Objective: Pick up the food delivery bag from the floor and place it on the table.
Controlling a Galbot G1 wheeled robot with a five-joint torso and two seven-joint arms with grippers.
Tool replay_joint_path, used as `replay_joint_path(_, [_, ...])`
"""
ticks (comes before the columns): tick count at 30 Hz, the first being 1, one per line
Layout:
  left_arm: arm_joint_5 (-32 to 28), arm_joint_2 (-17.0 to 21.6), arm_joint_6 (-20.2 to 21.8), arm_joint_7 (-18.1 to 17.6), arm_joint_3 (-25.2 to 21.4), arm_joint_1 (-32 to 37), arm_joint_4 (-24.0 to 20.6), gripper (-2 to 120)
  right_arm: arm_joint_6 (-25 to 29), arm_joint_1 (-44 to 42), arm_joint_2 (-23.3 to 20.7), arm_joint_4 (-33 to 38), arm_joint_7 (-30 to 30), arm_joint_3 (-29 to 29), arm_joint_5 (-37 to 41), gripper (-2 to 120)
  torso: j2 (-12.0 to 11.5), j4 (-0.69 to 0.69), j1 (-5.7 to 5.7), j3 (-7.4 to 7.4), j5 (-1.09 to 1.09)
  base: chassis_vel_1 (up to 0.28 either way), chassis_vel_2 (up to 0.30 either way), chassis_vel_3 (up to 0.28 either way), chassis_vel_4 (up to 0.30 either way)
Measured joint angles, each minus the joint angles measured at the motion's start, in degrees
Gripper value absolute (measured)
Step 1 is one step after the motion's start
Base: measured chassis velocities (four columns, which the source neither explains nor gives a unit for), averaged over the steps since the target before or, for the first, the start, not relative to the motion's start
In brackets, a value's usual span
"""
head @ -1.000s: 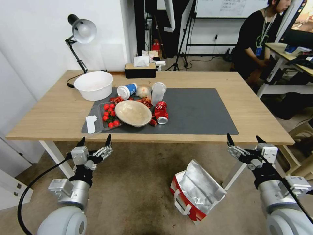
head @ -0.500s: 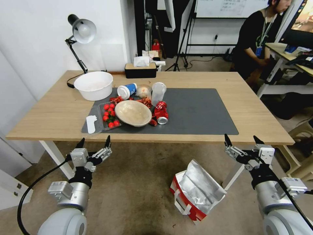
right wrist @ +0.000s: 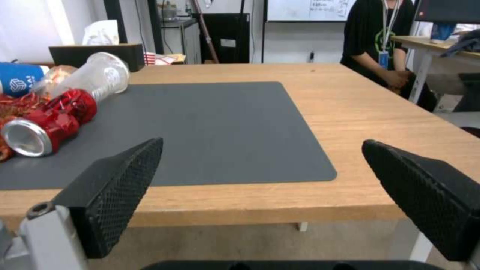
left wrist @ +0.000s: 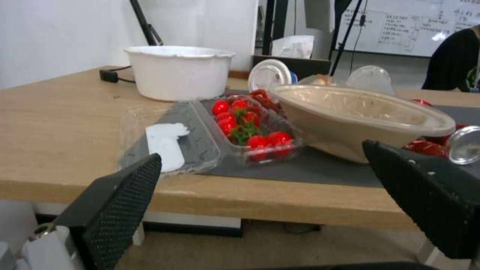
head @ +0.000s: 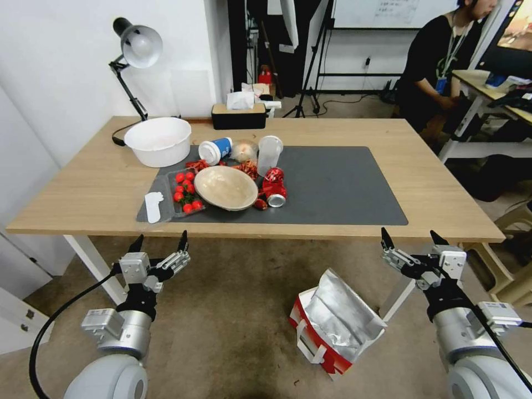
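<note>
Left gripper (head: 159, 241): fingers spread apart, holding nothing; raised before the near edge of the table (head: 83, 183), below the clear tomato punnet (head: 185, 194).
Right gripper (head: 408, 239): fingers spread apart, holding nothing; raised before the table's near edge, toward its right corner.
Food delivery bag (head: 335, 324): on the floor (head: 233, 327) just in front of the table, standing upright, silver foil lining upward, red-edged white side and strap handle toward the robot; nearer the right gripper, touching neither.
Table: light wood on white legs, dark grey mat (head: 343, 185) across its middle.
On the mat's left half: tomato punnet, beige bowl (head: 225, 187) beside it, crushed red can (head: 274, 188), clear cup (head: 269, 155), blue-and-white cup (head: 215, 151).
Left of the mat: white tub (head: 158, 141).
Table's far edge: desk lamp (head: 133, 50), black tissue box (head: 239, 115).
</note>
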Motion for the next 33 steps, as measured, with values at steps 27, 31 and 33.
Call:
replay_joint_path(27, [0.19, 0.10, -0.24, -0.10, -0.02, 0.07, 0.00, 100, 3.18, -0.51, 0.10, -0.85, -0.13, -1.38, -0.48, 100, -8.32, 0.00, -3.60, -4.72, 0.00, 0.000, 0.000, 0.000, 0.000])
replay_joint_path(31, [0.20, 0.11, -0.38, -0.10, -0.06, 0.14, 0.00, 100, 3.28, -0.47, 0.12, -1.01, -0.16, -1.54, -0.46, 100, -9.40, 0.00, -4.07, -5.34, 0.00, 0.000, 0.000, 0.000, 0.000])
replay_joint_path(33, [0.25, 0.12, -0.45, -0.09, -0.12, 0.20, 0.00, 100, 3.30, -0.30, 0.27, -1.22, -0.17, -1.92, -0.48, 100, -10.11, 0.00, -4.37, -5.76, 0.00, 0.000, 0.000, 0.000, 0.000])
